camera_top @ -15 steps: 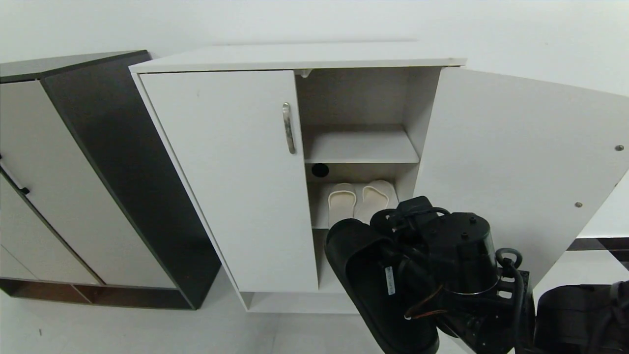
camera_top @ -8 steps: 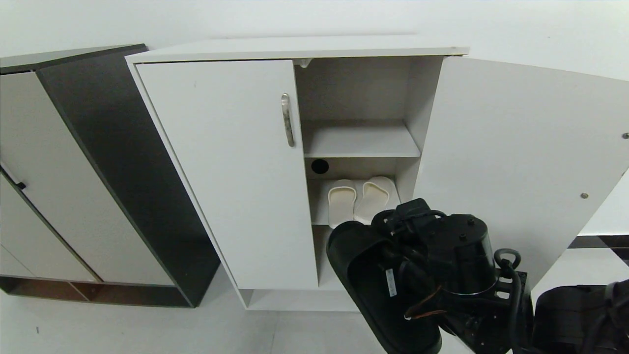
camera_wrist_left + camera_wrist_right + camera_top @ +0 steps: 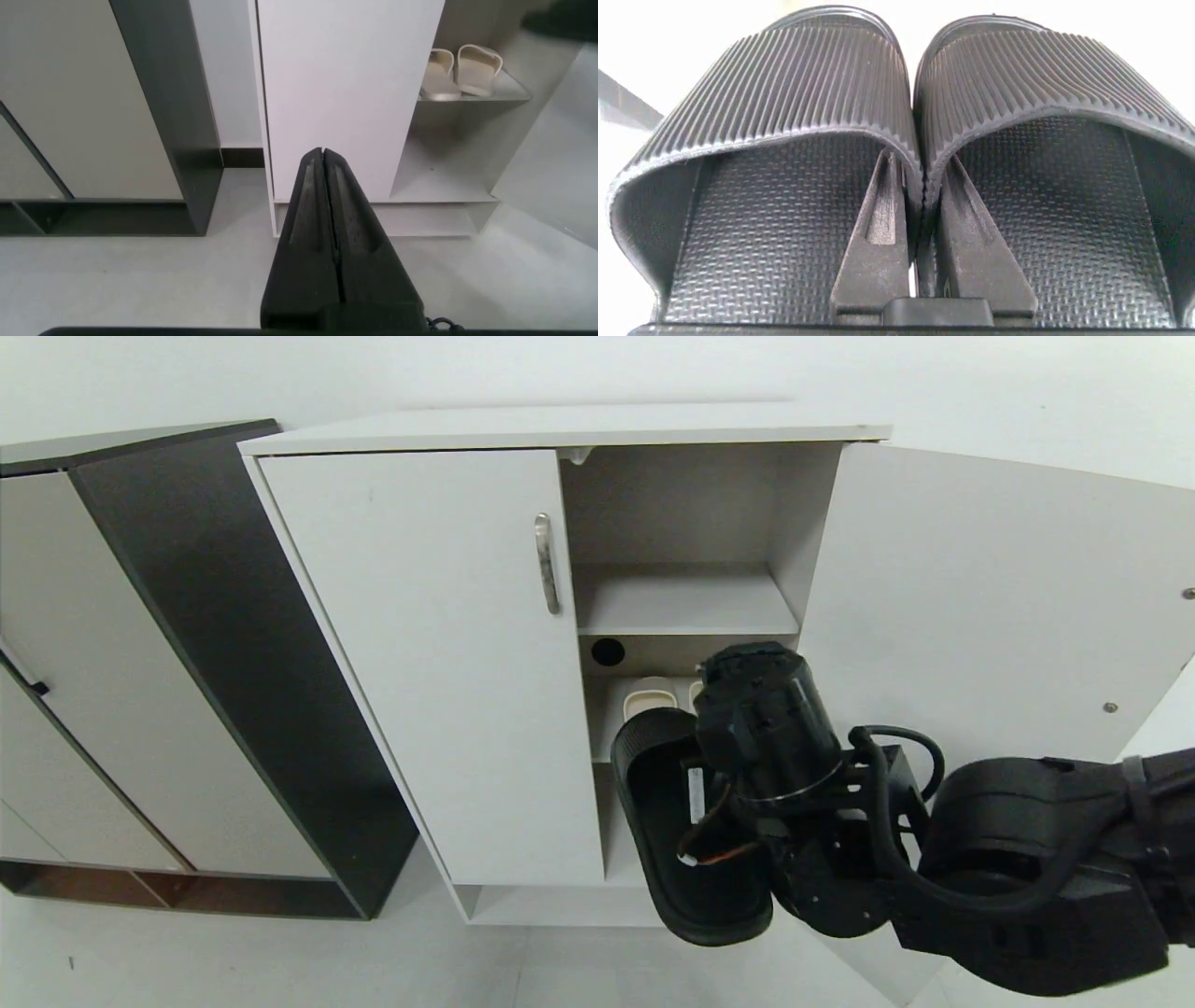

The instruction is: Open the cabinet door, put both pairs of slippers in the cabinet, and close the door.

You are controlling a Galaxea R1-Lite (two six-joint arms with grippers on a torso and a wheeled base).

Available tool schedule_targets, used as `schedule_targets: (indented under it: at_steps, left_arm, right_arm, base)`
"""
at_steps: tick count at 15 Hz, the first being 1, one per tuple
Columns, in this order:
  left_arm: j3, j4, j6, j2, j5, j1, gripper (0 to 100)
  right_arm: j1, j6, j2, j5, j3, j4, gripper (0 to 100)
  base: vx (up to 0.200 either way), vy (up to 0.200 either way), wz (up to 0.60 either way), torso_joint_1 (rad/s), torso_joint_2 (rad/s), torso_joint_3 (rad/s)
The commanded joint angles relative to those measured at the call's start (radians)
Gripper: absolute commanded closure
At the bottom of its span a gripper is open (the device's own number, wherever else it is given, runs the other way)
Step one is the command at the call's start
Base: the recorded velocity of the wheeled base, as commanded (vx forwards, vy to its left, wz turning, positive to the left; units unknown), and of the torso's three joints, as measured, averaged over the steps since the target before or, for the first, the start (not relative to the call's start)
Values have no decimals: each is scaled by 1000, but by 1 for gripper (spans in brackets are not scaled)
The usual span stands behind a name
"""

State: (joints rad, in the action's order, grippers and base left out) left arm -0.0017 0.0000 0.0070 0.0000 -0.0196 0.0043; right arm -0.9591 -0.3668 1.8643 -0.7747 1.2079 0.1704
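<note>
White two-door laminate cabinet (image 3: 560, 425): right door (image 3: 980, 597) swung wide, left door (image 3: 429, 663) shut. Pair of black ribbed rubber slippers (image 3: 667, 821) held side by side just before the opening, below the middle shelf. Right gripper (image 3: 920, 201) pinches their two adjoining inner walls. Pair of cream slippers (image 3: 462, 67) lies on the middle shelf. Left gripper (image 3: 321, 159): fingers pressed together, nothing held, facing the shut door.

Paired black slippers (image 3: 667, 831) before open cabinet (image 3: 429, 663)
</note>
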Motion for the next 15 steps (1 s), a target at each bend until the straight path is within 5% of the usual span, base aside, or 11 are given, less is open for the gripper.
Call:
schedule_targets:
  at_steps: [1, 15]
  left_arm:
    - [0, -2, -1, 0, -2, 0, 100]
    - [0, 0, 1, 0, -2, 0, 100]
  right_arm:
    - [-16, -4, 55, -60, 144, -42, 100]
    - [30, 75, 55, -77, 243, -39, 100]
  base:
    - [0, 0, 0, 0, 0, 0]
    - [0, 0, 0, 0, 0, 0]
